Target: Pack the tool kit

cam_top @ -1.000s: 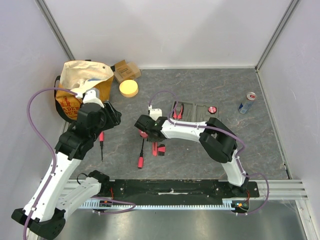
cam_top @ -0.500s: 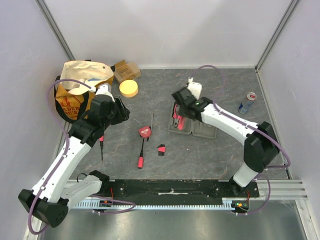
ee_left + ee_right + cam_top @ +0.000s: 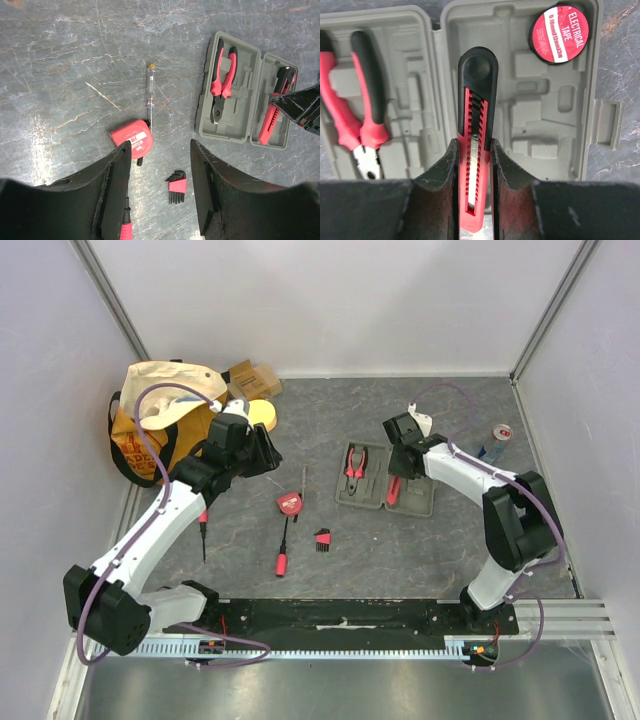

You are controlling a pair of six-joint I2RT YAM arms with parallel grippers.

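while the grey table (image 3: 450,540) carries everything, the orange-and-cream tote bag (image 3: 150,430) sits at its far left corner and the open tool case (image 3: 415,502) lies flat near the middle, both halves facing up. the left gripper (image 3: 160,150) hovers above the table with its fingers apart and nothing between them. the right gripper (image 3: 472,147) is clamped on the red-and-black utility knife (image 3: 477,100) (gripped by its sides), over the case's right half. the pliers (image 3: 365,100) lie in the left half. a tape measure (image 3: 132,142) and hex keys (image 3: 176,184) lie loose on the table left of the case, and a roll of electrical tape (image 3: 560,34) sits in the right half's corner
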